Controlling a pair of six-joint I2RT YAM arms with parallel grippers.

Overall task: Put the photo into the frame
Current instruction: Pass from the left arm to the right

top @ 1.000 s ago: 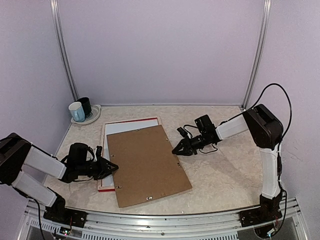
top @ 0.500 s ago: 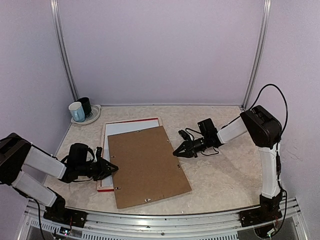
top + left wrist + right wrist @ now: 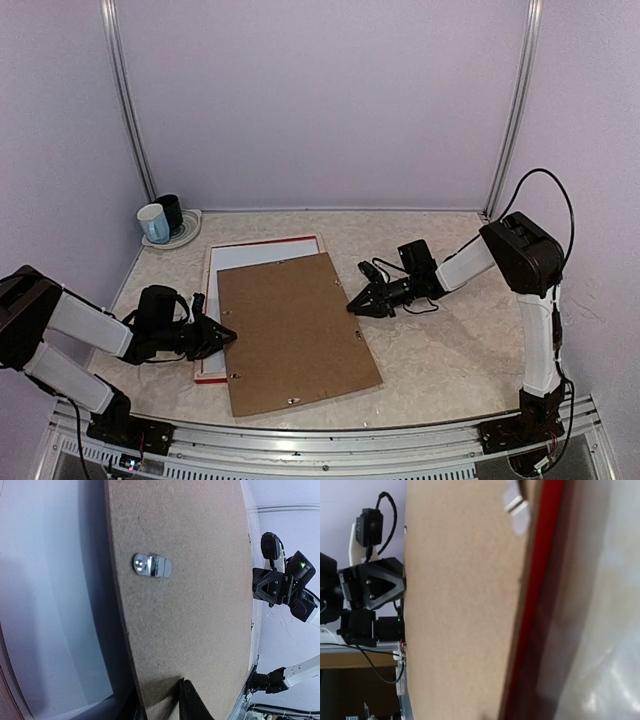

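Observation:
The frame [image 3: 262,243] lies flat on the left half of the table, a red edge around a white inside. A brown backing board [image 3: 295,330] rests skewed on top of it and covers most of it. My left gripper [image 3: 222,335] is part open around the board's left edge, one finger [image 3: 192,705] on top and the other beneath. My right gripper [image 3: 354,306] sits low at the board's right edge; its fingers do not show in the right wrist view. There a red strip [image 3: 540,580] runs under the board [image 3: 465,605]. The photo is hidden.
A pale blue mug [image 3: 153,222] and a dark mug [image 3: 171,210] stand on a plate [image 3: 188,238] at the back left corner. A metal turn clip [image 3: 151,565] sits on the board near its left edge. A loose cable [image 3: 372,268] hangs behind the right gripper.
The right gripper has edged slightly toward the near side against the board's right edge. The board has turned a little. The left gripper holds where it was.

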